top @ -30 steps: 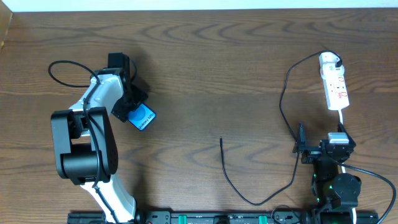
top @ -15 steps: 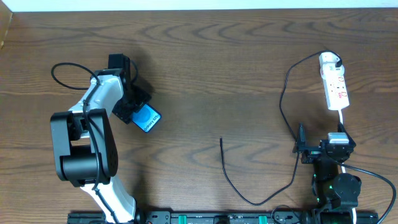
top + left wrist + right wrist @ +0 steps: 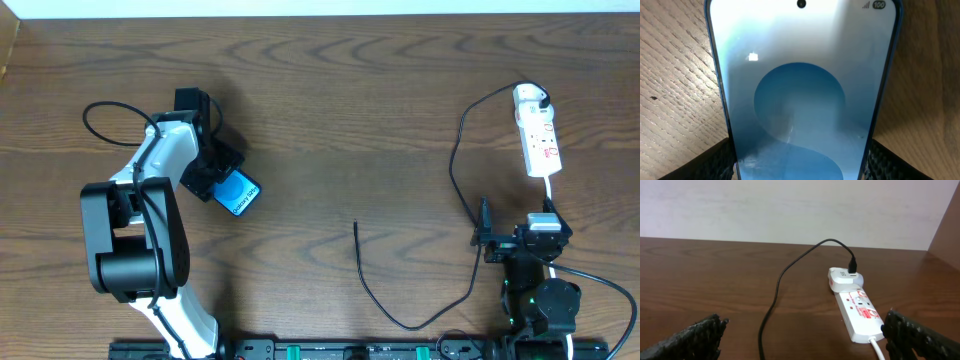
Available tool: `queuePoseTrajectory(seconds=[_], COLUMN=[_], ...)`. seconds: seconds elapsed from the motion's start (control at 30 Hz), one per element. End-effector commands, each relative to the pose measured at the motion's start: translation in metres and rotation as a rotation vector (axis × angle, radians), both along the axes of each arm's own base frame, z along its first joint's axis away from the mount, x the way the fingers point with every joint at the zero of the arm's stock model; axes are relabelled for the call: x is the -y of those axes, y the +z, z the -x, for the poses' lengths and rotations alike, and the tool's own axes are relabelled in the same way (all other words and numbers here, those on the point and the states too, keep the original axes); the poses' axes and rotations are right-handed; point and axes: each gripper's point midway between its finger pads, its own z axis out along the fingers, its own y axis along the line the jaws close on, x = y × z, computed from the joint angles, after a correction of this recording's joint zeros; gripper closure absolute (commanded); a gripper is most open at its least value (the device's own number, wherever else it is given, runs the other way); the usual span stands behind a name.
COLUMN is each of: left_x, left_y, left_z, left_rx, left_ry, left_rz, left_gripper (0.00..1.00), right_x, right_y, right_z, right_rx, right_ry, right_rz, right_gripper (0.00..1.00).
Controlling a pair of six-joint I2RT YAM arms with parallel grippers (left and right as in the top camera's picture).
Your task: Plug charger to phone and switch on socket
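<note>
The phone with its blue screen lies at the left of the table, held at its far end by my left gripper, which is shut on it. In the left wrist view the phone fills the frame between both fingers. The white socket strip lies at the far right with the white adapter plugged in. The thin black charger cable runs from it down to a free plug tip at mid-table. My right gripper is open and empty, short of the socket.
A black robot-arm cable loops left of the left arm. The socket's white lead runs toward the right arm base. The table's far edge meets a white wall. An equipment rail lines the near edge.
My left gripper has carried the phone a little to the right and toward the near side. The right arm, cable and socket have not moved.
</note>
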Motion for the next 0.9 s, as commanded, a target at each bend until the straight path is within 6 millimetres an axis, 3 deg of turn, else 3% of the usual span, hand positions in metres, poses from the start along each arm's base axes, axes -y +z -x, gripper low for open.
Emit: queuePoseTrajectory(seconds=[0.0,0.43,0.87], left_x=[0.000,-0.013,-0.008], left_y=[0.012,0.040,0.057], left_z=[-0.001,-0.003,-0.004], left_rx=[0.028,0.091,0.134], left_ry=[-0.001,0.007,0.004], left_rz=[-0.005,-0.084,-0.055], left_gripper=[0.93,0.93,0.93], right_x=[0.000,0.000,0.000], right_y=[0.000,0.000,0.000], right_z=[0.000,0.000,0.000], right_rx=[0.001,0.001,0.001], right_ry=[0.002,0.002,0.002], right_rz=[0.012,0.012,0.012], right_gripper=[0.01,0.01,0.01])
